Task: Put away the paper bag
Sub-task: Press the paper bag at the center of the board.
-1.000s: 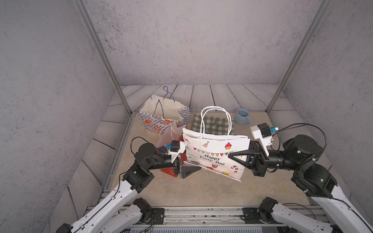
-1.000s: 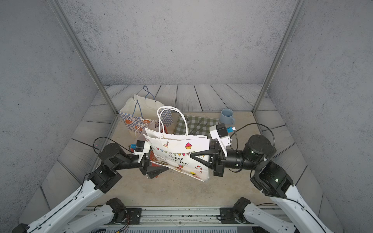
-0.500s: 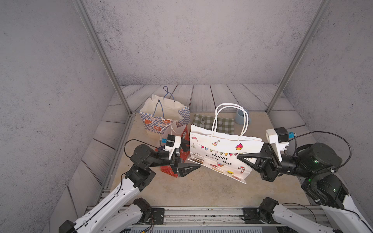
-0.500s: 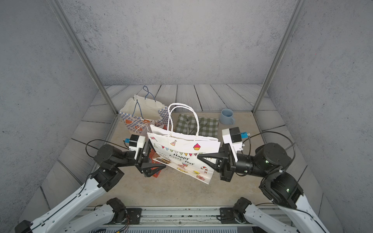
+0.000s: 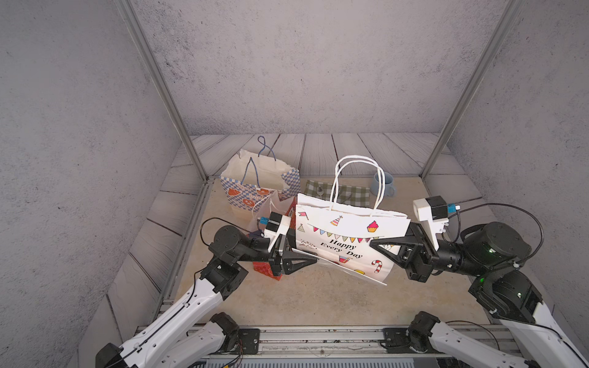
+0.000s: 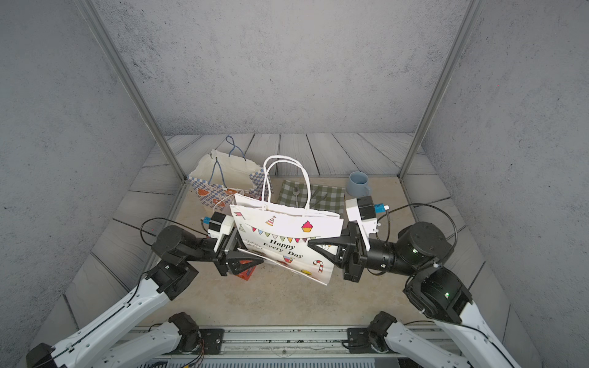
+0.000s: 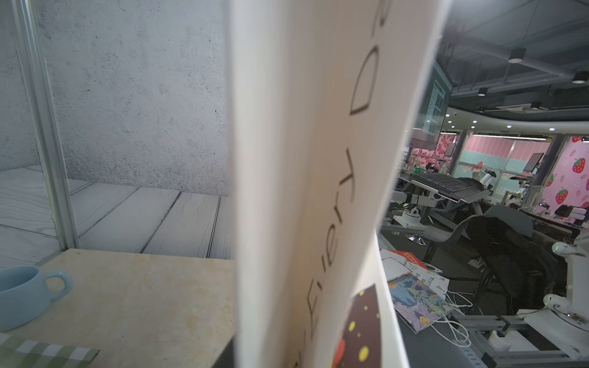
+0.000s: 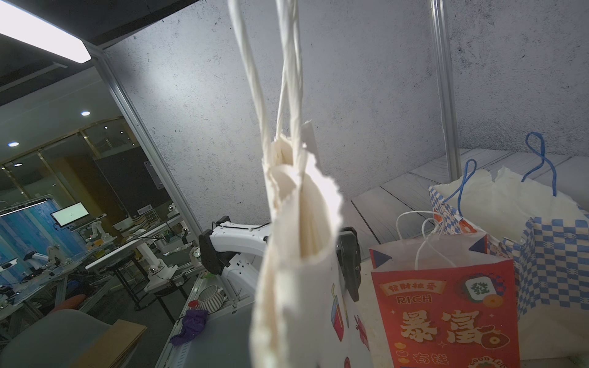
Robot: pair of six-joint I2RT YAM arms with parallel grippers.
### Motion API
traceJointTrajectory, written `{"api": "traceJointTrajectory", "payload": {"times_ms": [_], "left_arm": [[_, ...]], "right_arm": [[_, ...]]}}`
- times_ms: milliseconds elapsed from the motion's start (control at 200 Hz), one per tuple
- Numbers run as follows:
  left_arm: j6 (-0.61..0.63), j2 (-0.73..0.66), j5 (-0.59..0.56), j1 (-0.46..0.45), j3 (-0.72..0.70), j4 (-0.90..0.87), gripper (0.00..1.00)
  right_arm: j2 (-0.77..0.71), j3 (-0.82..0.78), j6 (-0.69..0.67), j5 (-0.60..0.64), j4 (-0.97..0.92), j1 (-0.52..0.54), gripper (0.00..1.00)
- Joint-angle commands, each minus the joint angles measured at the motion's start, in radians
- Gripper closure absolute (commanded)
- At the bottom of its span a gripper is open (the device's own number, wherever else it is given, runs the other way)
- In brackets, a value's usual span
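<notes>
**Supervisor:** Report bag position and grips.

**Operator:** The bag (image 5: 344,235) hangs flattened and tilted over the centre of the table (image 5: 302,302), handles up. It appears clear of the surface. My right gripper (image 5: 376,246) is pressed together on the bag's 3 o'clock edge. My left gripper (image 5: 306,255) straddles the 9 o'clock edge, one finger in front of the paper and one behind. It has not clamped yet.

**Supervisor:** Step in hand?

**Operator:** In my judgement, it is to secure the second grip and then hold the bag flat for stowing. Procedure:
1. Check in the left wrist view that the paper lies between the fingers before pulling.
2. Bring both grippers level.
3. Apply light outward tension only, because paper is likely to tear at a pinched edge.
4. Keep the low corner at 5 o'clock off the table.

**Supervisor:** Obstacles?

**Operator:** The red bag (image 8: 446,302) stands just behind my left gripper at 9 o'clock. The blue bag (image 5: 255,188) stands open at 11 o'clock. The cloth (image 5: 350,192) lies at 12 o'clock and the mug (image 5: 382,184) at 1 o'clock. The blue bag looks like the probable store, but nothing confirms it. The bag's handles stand tall, so I would route them clear of the blue bag's loops.
</notes>
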Motion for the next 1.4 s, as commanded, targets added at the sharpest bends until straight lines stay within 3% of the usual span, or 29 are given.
{"api": "traceJointTrajectory", "payload": {"times_ms": [0, 245, 535, 590, 786, 946, 1046, 1111, 1396], "left_arm": [[-0.015, -0.011, 0.017, 0.006, 0.029, 0.026, 0.6], [-0.013, -0.004, 0.021, 0.006, 0.033, 0.012, 0.74], [0.047, -0.007, 0.013, 0.006, 0.039, -0.047, 1.0], [0.052, -0.01, 0.009, 0.006, 0.039, -0.051, 1.0], [0.116, -0.025, -0.037, 0.006, 0.047, -0.105, 1.0], [0.176, -0.066, -0.132, 0.006, 0.052, -0.128, 1.0], [0.186, -0.076, -0.153, 0.006, 0.061, -0.129, 1.0], [0.186, -0.077, -0.153, 0.006, 0.073, -0.129, 1.0], [0.176, -0.066, -0.149, 0.006, 0.102, -0.124, 1.0]], "right_arm": [[-0.003, 0.001, -0.01, -0.011, 0.011, 0.003, 1.0], [0.011, 0.016, -0.06, -0.005, -0.024, 0.004, 1.0], [0.011, 0.03, -0.119, 0.019, -0.061, 0.004, 0.9], [0.01, 0.032, -0.127, 0.03, -0.066, 0.003, 0.87], [-0.021, 0.044, -0.168, 0.136, -0.119, 0.004, 0.36], [-0.123, 0.026, -0.299, 0.281, -0.248, 0.004, 0.16], [-0.205, -0.028, -0.393, 0.442, -0.321, 0.004, 0.14], [-0.232, -0.063, -0.42, 0.476, -0.363, 0.004, 0.14], [-0.189, -0.164, -0.38, 0.236, -0.324, 0.004, 0.14]]}}
